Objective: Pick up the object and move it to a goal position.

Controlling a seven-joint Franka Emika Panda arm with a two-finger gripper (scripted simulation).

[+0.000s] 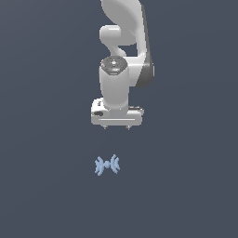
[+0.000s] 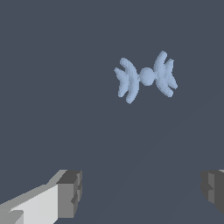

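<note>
A: Where's the pale blue flanged piece (image 1: pixel 107 164) rel. to the gripper (image 1: pixel 116 126)?

B: On the dark floor (image 1: pixel 46 186), clear of the gripper, nearer the camera in the exterior view and a bit to that view's left. Nothing's touching it.

A: Fingers?

B: Spread wide w/ nothing between them; wrist view shows both pads (image 2: pixel 70 192) well apart. I read the piece's long axis as approx. parallel to the finger line, so I'd prob. need a wrist turn before I descend.

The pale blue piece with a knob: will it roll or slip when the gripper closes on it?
The pale blue piece lies flat with curved ribbed flanges at both ends, so it probably will not roll. It looks rigid. The open gripper might slip off the round knob.
</note>
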